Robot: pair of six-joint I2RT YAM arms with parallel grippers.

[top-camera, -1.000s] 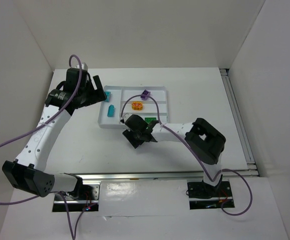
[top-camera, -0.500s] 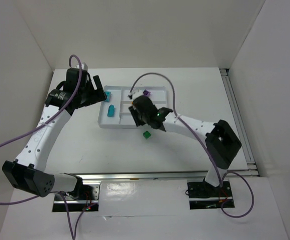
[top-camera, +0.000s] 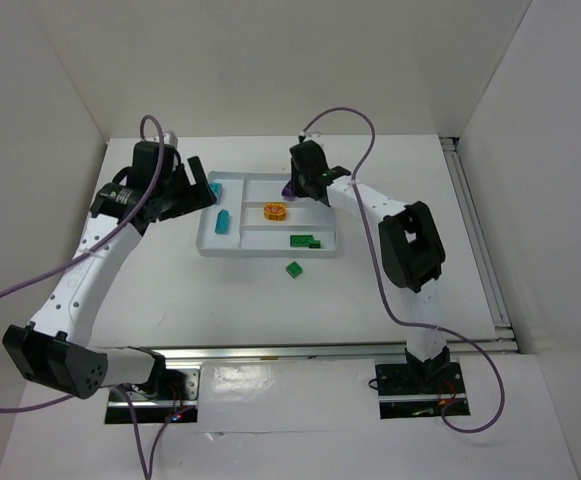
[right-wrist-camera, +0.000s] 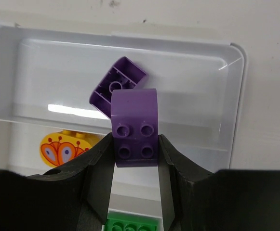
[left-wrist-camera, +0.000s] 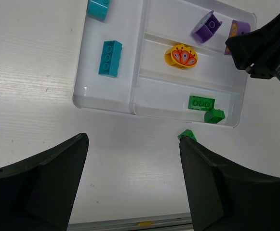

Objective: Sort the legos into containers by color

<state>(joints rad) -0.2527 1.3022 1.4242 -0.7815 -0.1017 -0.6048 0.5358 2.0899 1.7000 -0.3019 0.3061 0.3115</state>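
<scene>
The white tray [top-camera: 206, 243] lies mid-table. My right gripper [right-wrist-camera: 135, 144] is shut on a purple brick [right-wrist-camera: 135, 126] and holds it above the tray's far long section, where another purple brick [right-wrist-camera: 118, 85] lies upside down. In the top view the right gripper [top-camera: 305, 185] is at the tray's far edge. An orange-yellow piece [top-camera: 275, 211] lies in the middle section and two green bricks [top-camera: 305, 241] in the near one. Two cyan bricks [left-wrist-camera: 110, 58] lie in the narrow left section. One green brick [top-camera: 294, 269] sits on the table in front of the tray. My left gripper [left-wrist-camera: 133, 144] is open and empty, left of the tray.
White walls close in the table on the left, back and right. A metal rail [top-camera: 480, 240] runs along the right edge. The right arm's purple cable [top-camera: 355, 115] loops above the tray's far side.
My right gripper has swung from in front of the tray's near edge to over its far section. The green brick on the table came into view. The left arm barely moved.
</scene>
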